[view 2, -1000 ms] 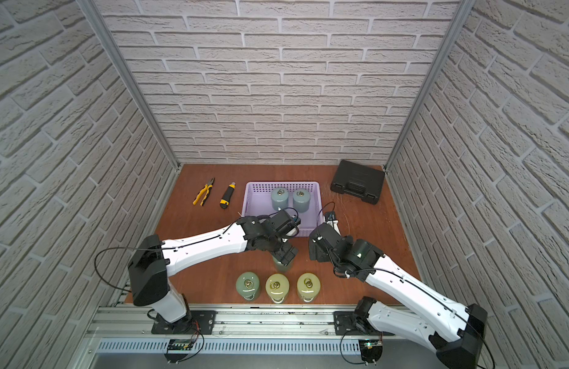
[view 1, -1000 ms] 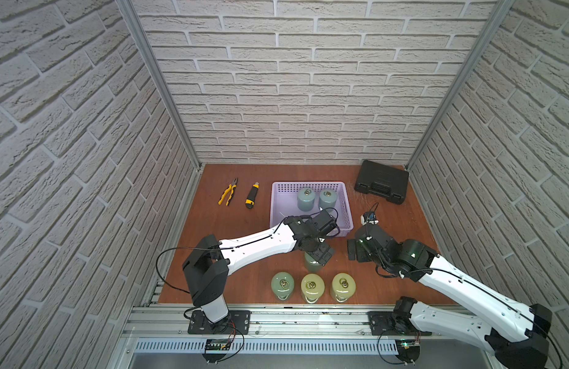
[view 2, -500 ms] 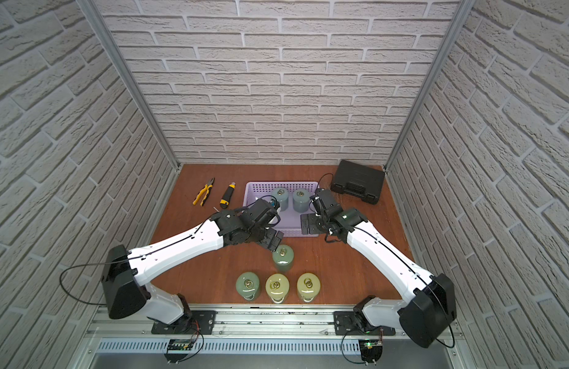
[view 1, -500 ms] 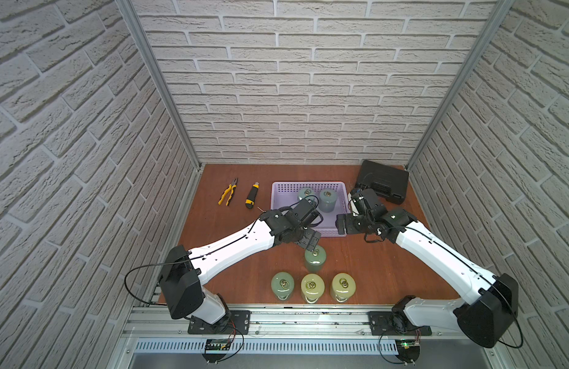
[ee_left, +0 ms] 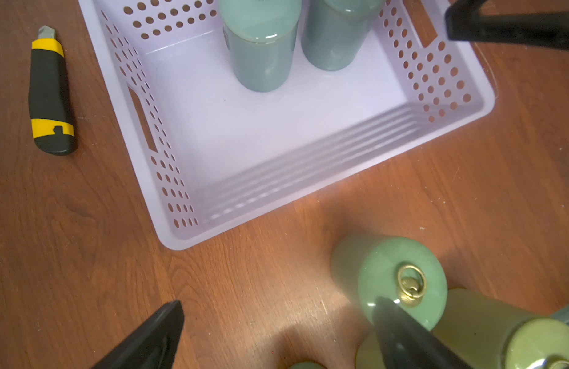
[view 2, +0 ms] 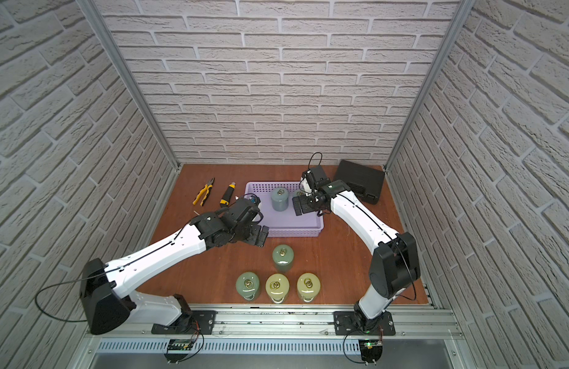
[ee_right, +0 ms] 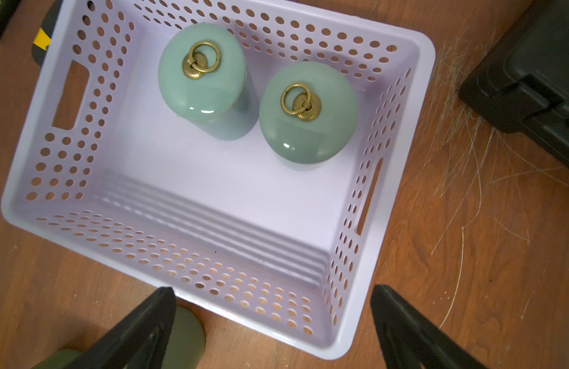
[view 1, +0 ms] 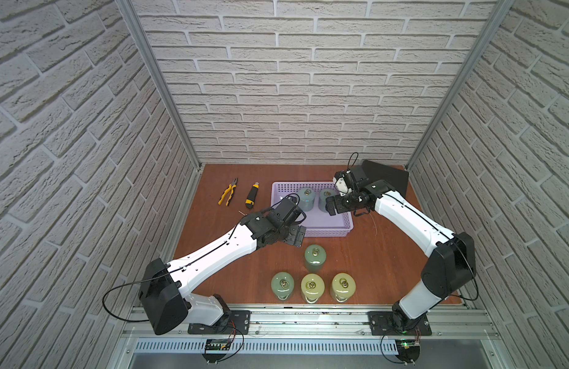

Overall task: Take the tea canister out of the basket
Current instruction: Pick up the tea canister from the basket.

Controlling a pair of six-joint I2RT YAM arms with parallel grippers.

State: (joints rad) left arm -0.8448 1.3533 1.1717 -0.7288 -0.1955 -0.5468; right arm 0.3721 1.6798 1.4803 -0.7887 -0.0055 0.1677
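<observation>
A shiny blue-green tea canister (ee_right: 201,73) and its twin (ee_right: 308,111) stand close together in the holey purple plastic basket (ee_right: 427,57). The right claw (ee_right: 272,289) and left claw (ee_left: 276,302) hang open, empty. Grabbing one may tip the other.

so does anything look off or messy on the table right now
Nothing is tipped or spilled. One oddity: thin pale strands, like loose fibres or scratches, fan across the table between the basket and the black case; I cannot tell which they are.
</observation>
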